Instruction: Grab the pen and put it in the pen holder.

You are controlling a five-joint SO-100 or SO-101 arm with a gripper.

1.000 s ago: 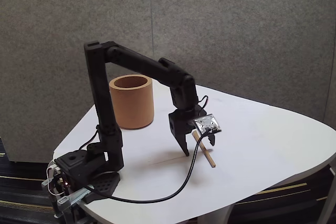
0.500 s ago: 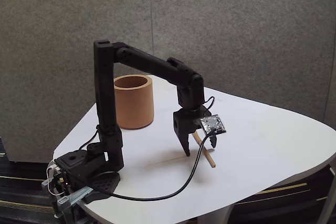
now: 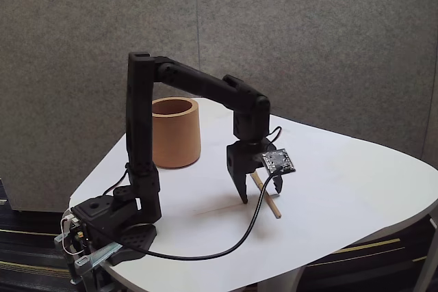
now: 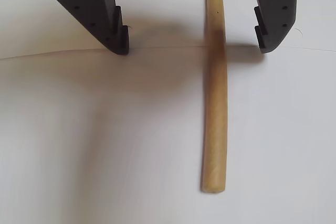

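The pen (image 4: pixel 215 103), a light tan wooden stick, lies flat on the white table (image 3: pixel 342 189); in the fixed view the pen (image 3: pixel 272 206) pokes out below the wrist camera board. My gripper (image 4: pixel 193 43) is open and straddles the pen, its two black fingertips (image 4: pixel 118 35) down at the table surface, the pen closer to the right finger in the wrist view. In the fixed view the gripper (image 3: pixel 260 193) points straight down at the table's middle. The pen holder (image 3: pixel 175 132), a tan-brown cylindrical cup, stands upright behind the arm, left of the gripper.
A black cable (image 3: pixel 239 237) loops from the wrist down to the arm's base (image 3: pixel 109 220) at the table's front left corner. The table's rounded front edge runs close below the cable. A grey partition wall stands behind.
The arm's upper links have swung slightly right and forward, and the gripper has shifted a little right over the pen. The pen and cup have stayed put.
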